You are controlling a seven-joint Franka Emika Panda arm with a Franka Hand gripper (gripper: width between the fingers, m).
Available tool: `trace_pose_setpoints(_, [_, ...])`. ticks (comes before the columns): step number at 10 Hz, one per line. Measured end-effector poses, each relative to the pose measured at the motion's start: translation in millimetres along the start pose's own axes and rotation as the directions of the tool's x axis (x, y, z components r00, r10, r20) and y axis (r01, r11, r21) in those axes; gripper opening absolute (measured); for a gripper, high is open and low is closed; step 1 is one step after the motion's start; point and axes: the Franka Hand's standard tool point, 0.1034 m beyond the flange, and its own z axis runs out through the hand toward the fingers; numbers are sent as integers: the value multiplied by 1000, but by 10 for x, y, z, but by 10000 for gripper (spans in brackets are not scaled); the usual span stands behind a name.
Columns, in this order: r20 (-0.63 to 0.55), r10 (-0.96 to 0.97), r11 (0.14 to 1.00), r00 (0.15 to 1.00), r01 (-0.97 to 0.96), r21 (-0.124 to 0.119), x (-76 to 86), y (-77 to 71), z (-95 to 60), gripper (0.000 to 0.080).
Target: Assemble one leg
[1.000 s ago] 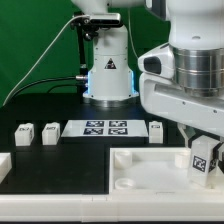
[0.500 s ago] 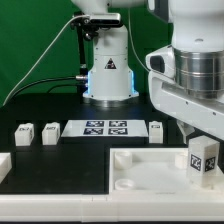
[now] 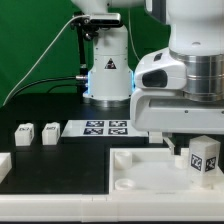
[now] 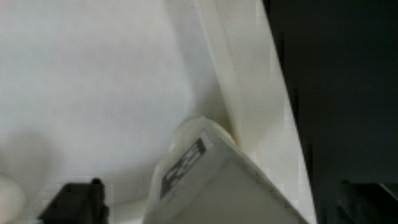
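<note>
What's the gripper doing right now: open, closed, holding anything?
Gripper: open, fingers apart on either side of the leg, not touching it.

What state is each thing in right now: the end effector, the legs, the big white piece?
end effector: fingers either side of the leg; it is not clamped.
leg: upright, at the large white piece's corner on the exterior view's right.
loose legs: three, resting on the table.
large white piece: lying flat, pockets facing up.
marker board: flat on the table.
</note>
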Motion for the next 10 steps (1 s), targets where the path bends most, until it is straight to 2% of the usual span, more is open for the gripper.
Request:
trace_pose_setpoints(2, [-39,-253,967,967,251,-42,38,-40,-36,649])
trace_pose_setpoints(4, [-56,-440,897,896,438,-58,-18,-9,4,649])
trace_pose_setpoints(7, [-51,-461,887,886,458,-57,-27,-4,21,646])
trace_pose_setpoints(8, [-51,-461,887,886,458,-57,-28,-3,25,469])
trace_pose_setpoints(9, [-51,-461,887,886,458,-57,-28,-3,27,469])
trace_pose_setpoints(10, [-51,-460,887,886,458,-57,-26,3,28,331])
